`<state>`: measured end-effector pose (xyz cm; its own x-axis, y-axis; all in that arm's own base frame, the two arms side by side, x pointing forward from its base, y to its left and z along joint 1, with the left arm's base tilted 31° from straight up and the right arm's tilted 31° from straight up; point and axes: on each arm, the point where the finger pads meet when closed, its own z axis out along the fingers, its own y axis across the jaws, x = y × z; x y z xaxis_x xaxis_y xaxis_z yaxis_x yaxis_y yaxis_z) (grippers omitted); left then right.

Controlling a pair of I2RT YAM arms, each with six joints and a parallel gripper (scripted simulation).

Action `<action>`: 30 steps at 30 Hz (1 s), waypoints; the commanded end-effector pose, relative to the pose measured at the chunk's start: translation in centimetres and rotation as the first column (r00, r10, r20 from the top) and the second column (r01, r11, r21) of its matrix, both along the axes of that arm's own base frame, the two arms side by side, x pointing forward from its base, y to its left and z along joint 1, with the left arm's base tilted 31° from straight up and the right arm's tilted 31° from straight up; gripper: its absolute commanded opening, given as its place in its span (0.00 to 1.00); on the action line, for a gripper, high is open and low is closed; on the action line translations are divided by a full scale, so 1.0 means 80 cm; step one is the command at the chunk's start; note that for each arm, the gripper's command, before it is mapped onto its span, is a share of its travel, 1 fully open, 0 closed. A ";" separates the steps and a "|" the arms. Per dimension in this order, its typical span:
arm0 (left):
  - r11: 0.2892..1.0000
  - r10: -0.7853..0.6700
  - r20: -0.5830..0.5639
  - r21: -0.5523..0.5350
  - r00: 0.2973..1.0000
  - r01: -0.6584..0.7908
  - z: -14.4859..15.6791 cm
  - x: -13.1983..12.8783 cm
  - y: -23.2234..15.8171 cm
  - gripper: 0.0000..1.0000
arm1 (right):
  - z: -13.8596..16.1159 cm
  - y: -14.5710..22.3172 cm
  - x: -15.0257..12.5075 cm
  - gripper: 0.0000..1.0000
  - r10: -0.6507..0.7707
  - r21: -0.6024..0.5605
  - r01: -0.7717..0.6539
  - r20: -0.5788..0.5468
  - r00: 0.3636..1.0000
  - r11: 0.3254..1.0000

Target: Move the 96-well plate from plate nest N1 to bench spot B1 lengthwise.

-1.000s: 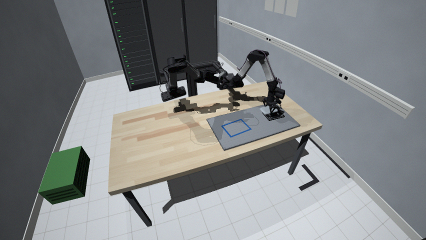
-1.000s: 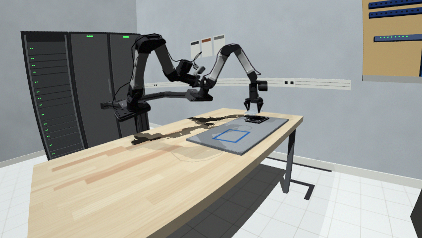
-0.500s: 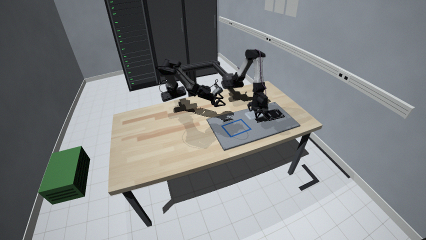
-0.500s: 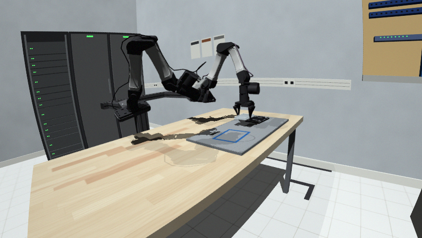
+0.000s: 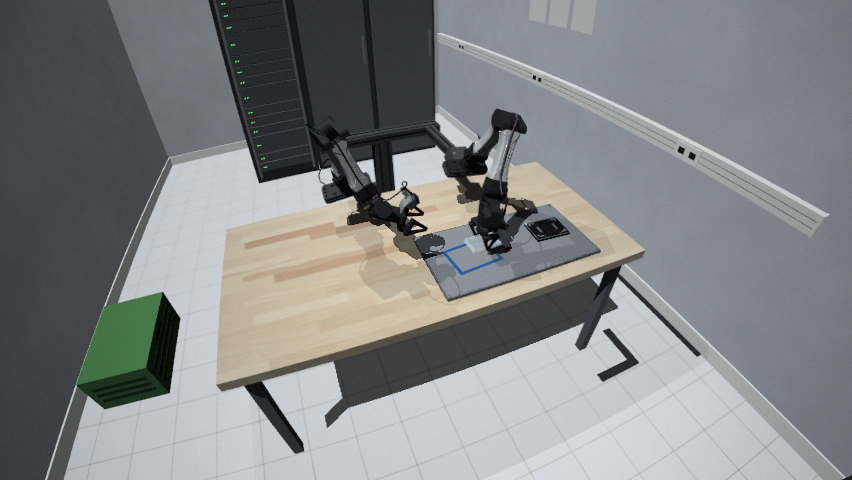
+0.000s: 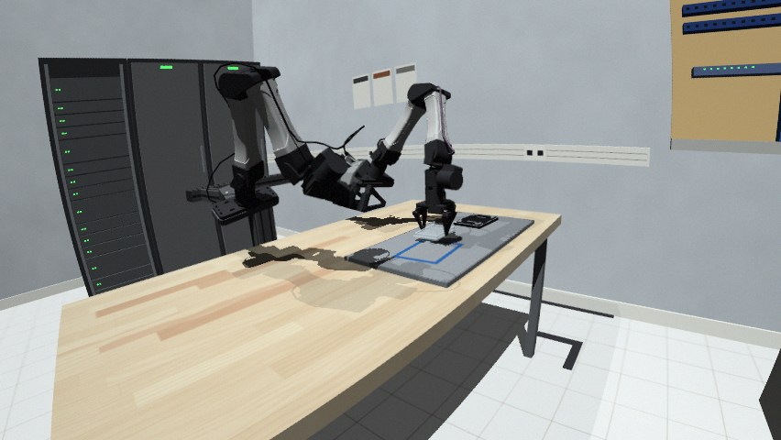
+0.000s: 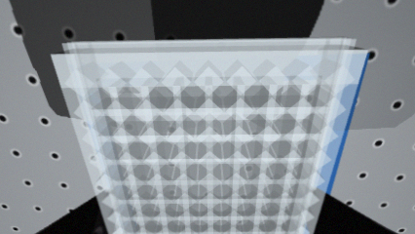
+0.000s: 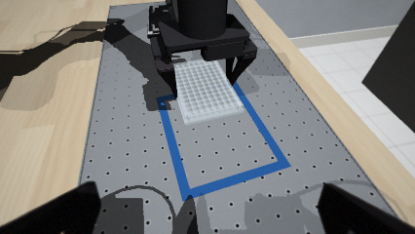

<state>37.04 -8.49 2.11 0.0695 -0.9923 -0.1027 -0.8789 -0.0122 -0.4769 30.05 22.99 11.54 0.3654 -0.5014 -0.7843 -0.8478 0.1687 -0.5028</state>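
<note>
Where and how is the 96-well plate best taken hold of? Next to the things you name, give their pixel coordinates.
Probably by its two long side walls, from straight above: the 96-well plate (image 5: pixel 475 243) (image 6: pixel 433 234) (image 7: pixel 209 151) (image 8: pixel 207 93) is level, flat and narrower across that way, and the left claw (image 5: pixel 482 241) (image 6: pixel 434 230) (image 7: pixel 209 198) (image 8: pixel 203 90) grips it so.
</note>
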 end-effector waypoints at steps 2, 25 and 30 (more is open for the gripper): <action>1.000 0.023 0.035 -0.003 0.999 -0.023 -0.006 0.020 -0.025 0.81 | 0.021 -0.017 -0.008 1.00 0.071 0.022 -0.071 0.023 0.997 0.997; 1.000 0.019 0.025 -0.006 0.999 -0.019 -0.044 0.051 -0.053 0.81 | 0.025 -0.027 0.001 1.00 0.037 0.024 -0.038 0.034 0.999 0.999; 1.000 0.022 0.043 -0.008 0.999 -0.021 -0.036 0.045 -0.055 1.00 | 0.025 -0.027 0.001 1.00 0.037 0.024 -0.038 0.034 0.999 0.999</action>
